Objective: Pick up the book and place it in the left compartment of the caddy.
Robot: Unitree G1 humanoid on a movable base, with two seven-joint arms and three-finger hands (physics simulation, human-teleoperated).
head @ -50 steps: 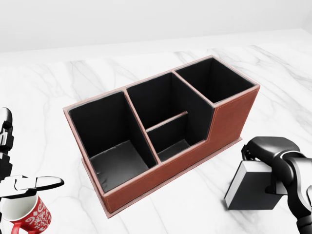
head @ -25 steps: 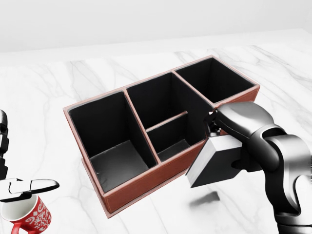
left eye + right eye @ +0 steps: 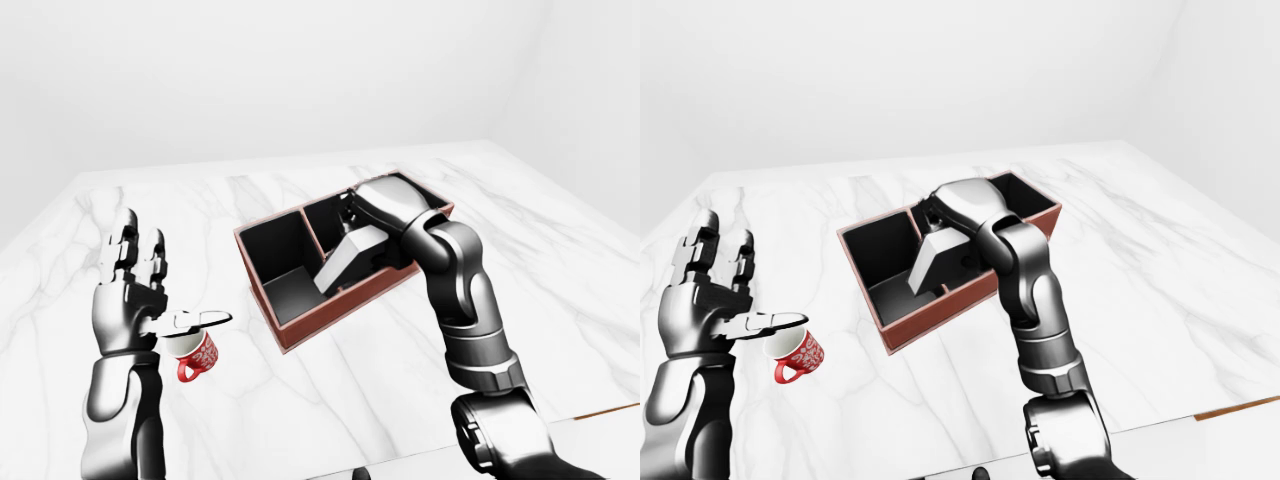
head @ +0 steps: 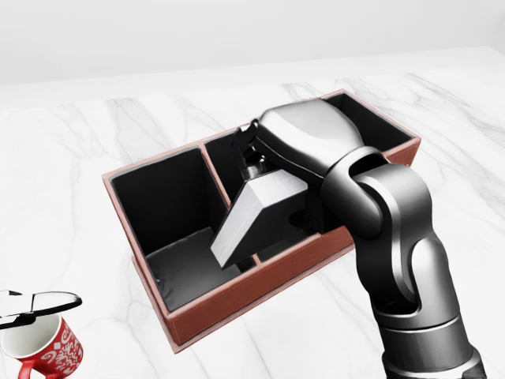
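Observation:
A brown caddy (image 4: 237, 304) with black compartments sits slantwise on the marble table. My right hand (image 4: 259, 167) is shut on the upper end of the grey book (image 4: 256, 217), which hangs tilted above the caddy. The book's lower end points down-left, over the divider between the left compartment (image 4: 170, 205) and the middle ones. The arm hides most of the middle and right compartments. My left hand (image 3: 160, 290) is open, fingers spread upward, well left of the caddy in the left-eye view.
A red patterned mug (image 3: 195, 355) stands on the table just below my left thumb, left of the caddy. The white marble table (image 3: 560, 260) stretches right and toward the top of the view. A brown strip (image 3: 612, 411) shows at the bottom right.
My right hand has lifted the book from the table right of the caddy and carried it left, to above the caddy's middle. The left hand has sunk slightly in the head view.

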